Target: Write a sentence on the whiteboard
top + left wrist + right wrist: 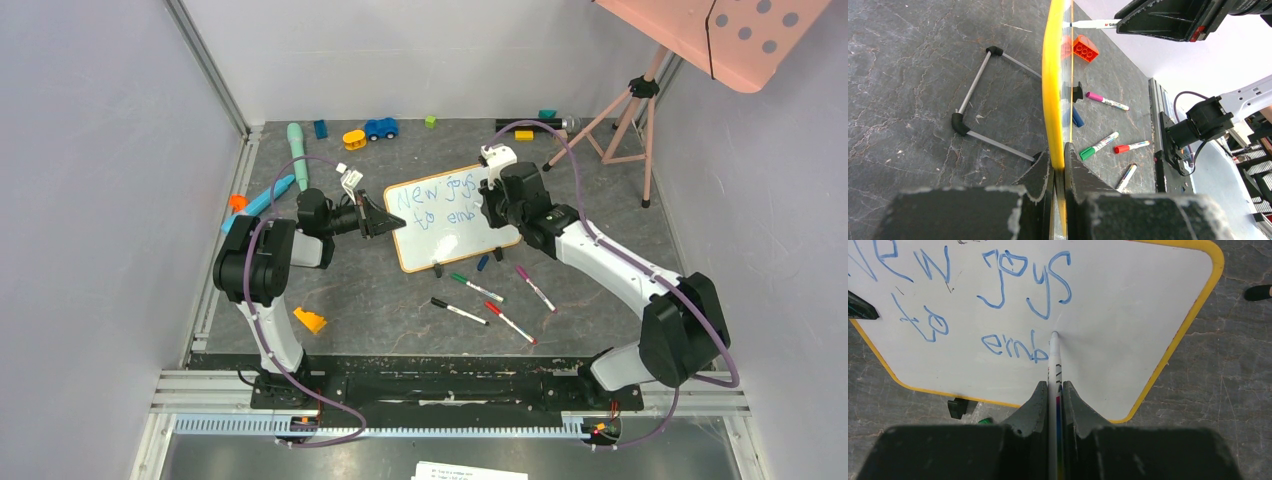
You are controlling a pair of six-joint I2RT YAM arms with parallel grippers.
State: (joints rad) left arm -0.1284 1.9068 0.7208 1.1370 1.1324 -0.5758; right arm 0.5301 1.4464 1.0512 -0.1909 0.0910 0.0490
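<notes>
Right gripper (1055, 392) is clamped on a marker (1053, 352), its tip touching the whiteboard (1128, 310) just after the blue sentence (998, 295), which reads "New joys to emb". Left gripper (1058, 159) pinches the whiteboard's yellow edge; it rests mid-table (380, 290) between both arms.

The whiteboard (455, 245) is white with a yellow frame, and the sentence (432, 196) is blue. The bench (380, 290) is dark grey with pale marble veins. The left pincer (1059, 157) and right pincer (1054, 390) are black. The marker (1053, 352) has a white barrel. 4 loose pens have white barrels: a green-capped pen (477, 288), a red-capped pen (511, 323), a magenta-capped pen (536, 289) and a black-capped pen (460, 311). The panel (740, 30) is pink with grey dots
</notes>
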